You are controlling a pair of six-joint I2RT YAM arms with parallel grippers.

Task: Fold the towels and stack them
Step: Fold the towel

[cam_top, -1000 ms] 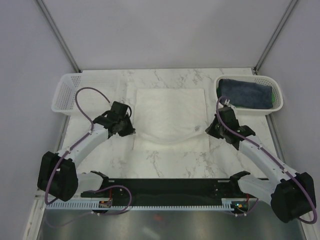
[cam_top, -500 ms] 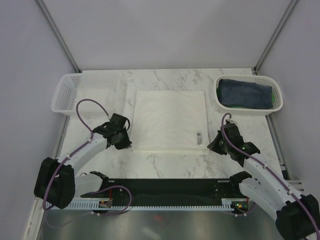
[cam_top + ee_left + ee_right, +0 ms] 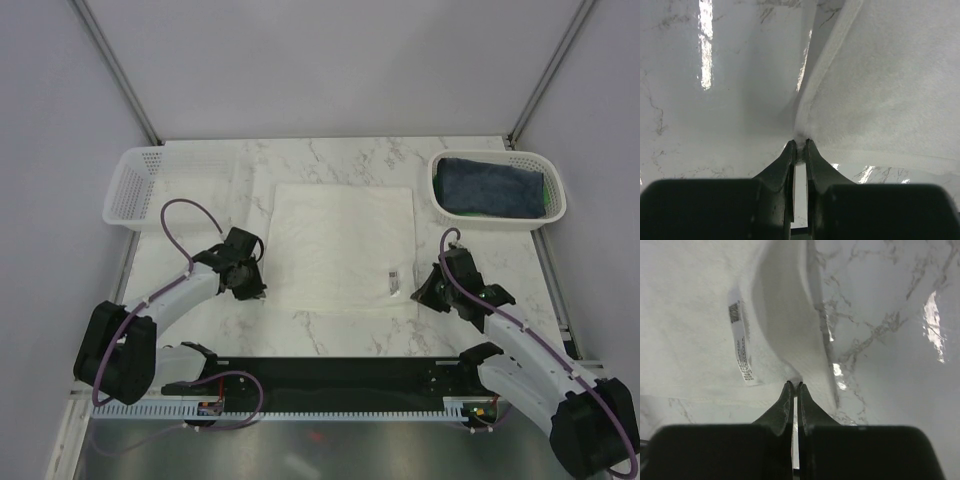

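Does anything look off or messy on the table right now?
Nothing spilled or damaged. The white towel lies fairly square, near corners pinched by the left gripper and right gripper; its label faces up.

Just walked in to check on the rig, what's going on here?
Both arms are working on the cream-white towel spread on the table. The left gripper pinches its near left corner, the right gripper its near right corner. The navy towel lies over a green towel in the far-right basket.

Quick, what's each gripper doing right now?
Left gripper: shut on a near corner of the white towel.
Right gripper: shut on the towel's other near corner.
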